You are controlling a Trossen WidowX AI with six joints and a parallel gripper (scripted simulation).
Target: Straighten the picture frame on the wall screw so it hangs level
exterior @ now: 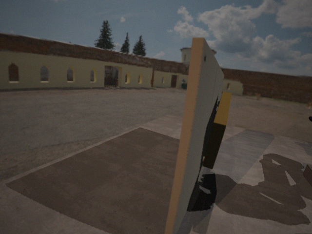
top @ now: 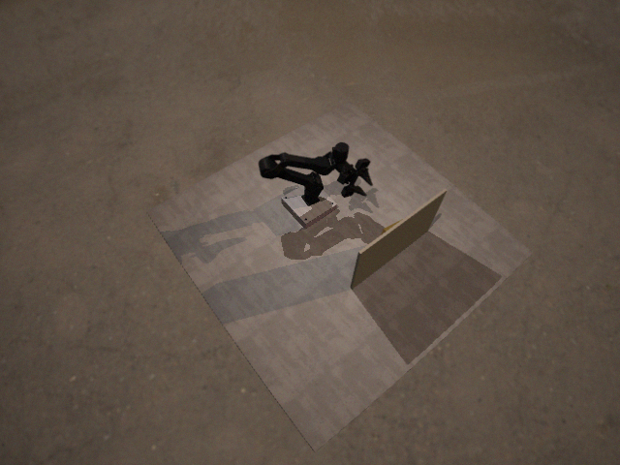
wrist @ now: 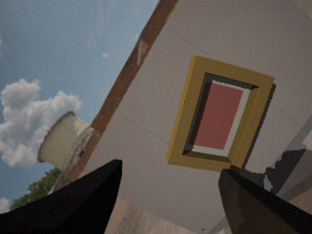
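The yellow-bordered rectangular picture frame, with a dark inner edge, white mat and red centre panel, hangs flat against the pale grey upright wall panel, its lower part in shadow in the exterior view. From the wrist camera the frame sits between the two finger silhouettes, toward one o'clock from the gap's middle, clear of the left one but nearly meeting the tip of the right; how far it tilts I cannot tell, since that camera itself is rolled. The black end effector is spread about halfway with nothing between its fingers, facing the panel from a distance. From above, the tan-edged panel stands at about four o'clock from the black six-joint arm, which is folded back over its white base block. All stand on the grey tiled worktop, crossed by long shadows.
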